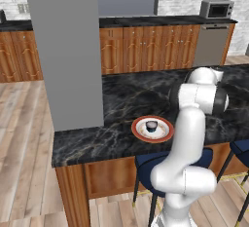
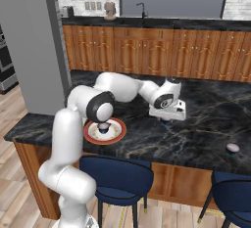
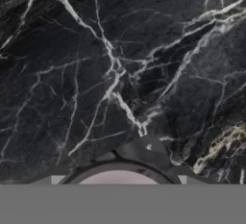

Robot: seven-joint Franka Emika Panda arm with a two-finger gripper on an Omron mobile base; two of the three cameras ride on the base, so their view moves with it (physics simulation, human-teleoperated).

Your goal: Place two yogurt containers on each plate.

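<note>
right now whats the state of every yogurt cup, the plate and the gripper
white plate with orange-red rim: flat on the black marble counter, one cup on it
small yogurt cup with pale top on that plate: upright, near its middle
second small yogurt cup: upright on the counter, far from the plate
third yogurt cup, pale pink top: on the counter, between the fingers
gripper: low over the counter, closing around the third cup

counter [image 1: 116, 123]: black marble, veined | stools [image 2: 115, 178]: blue, tucked under its edge | microwave [image 1: 216, 9]: on rear counter | cabinets [image 1: 146, 48]: wooden

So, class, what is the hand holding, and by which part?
Cannot be told: the hand sits around a yogurt container, flanking its sides, but contact isn't visible.
</note>
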